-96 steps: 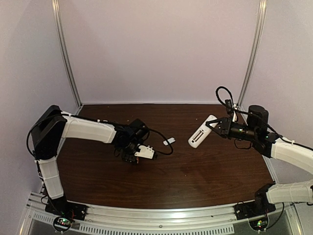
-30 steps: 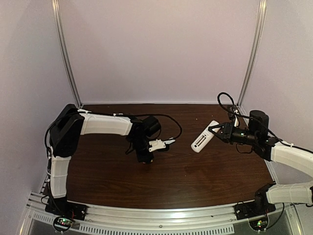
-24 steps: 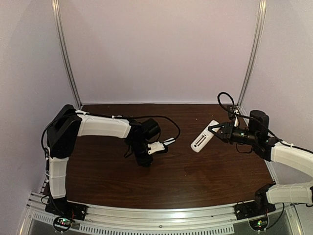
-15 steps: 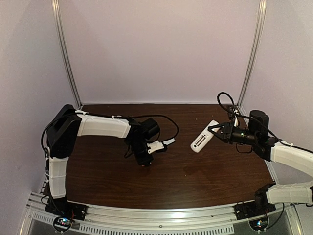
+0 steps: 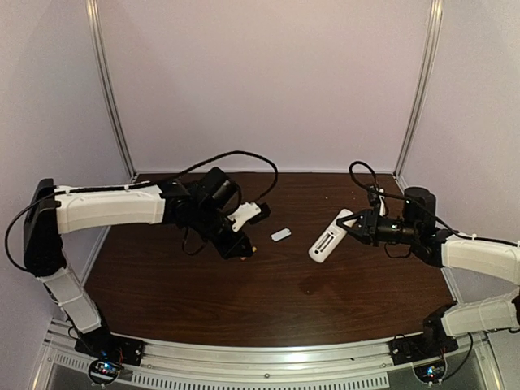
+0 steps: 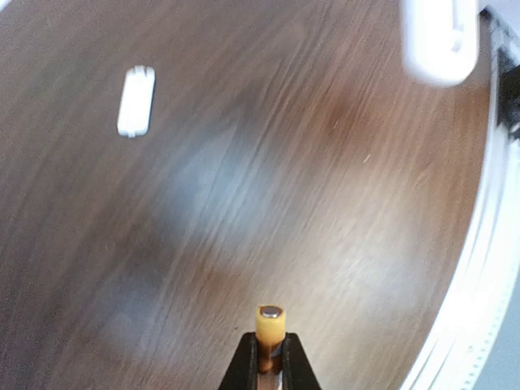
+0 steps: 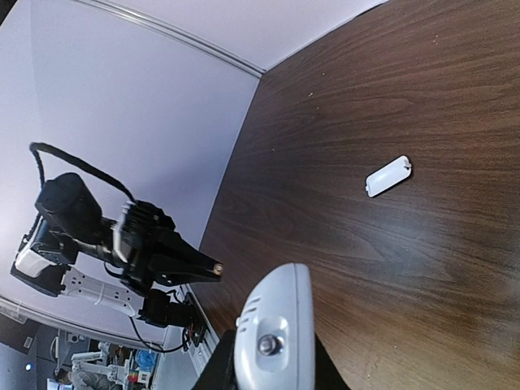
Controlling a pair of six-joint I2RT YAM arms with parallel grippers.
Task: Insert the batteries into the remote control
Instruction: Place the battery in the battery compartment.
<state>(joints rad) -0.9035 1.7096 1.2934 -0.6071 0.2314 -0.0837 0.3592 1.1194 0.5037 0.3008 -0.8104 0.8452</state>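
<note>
A small orange battery (image 6: 270,323) with a metal end sticks out between the black fingers of my left gripper (image 6: 270,357), which is shut on it. From above, that gripper (image 5: 246,249) hangs over the table left of centre. The right wrist view catches it too, battery tip (image 7: 216,266) toward the camera. My right gripper (image 5: 355,228) is shut on one end of the white remote control (image 5: 327,237), held slanted above the table right of centre. Its rounded end (image 7: 280,329) fills the right wrist view, and it shows blurred (image 6: 439,36) in the left wrist view. No other battery shows.
A small loose white cover piece (image 5: 281,235) lies on the dark wooden table (image 5: 276,301) between the two grippers, also seen as cover (image 6: 136,101) and cover (image 7: 388,175). An aluminium rail (image 5: 260,361) runs along the near edge. A black cable (image 5: 244,158) loops above the left arm.
The left arm has swung out and stretched, carrying its gripper and battery slightly up and right. The right gripper has brought the remote a little left and lower, toward the centre.
</note>
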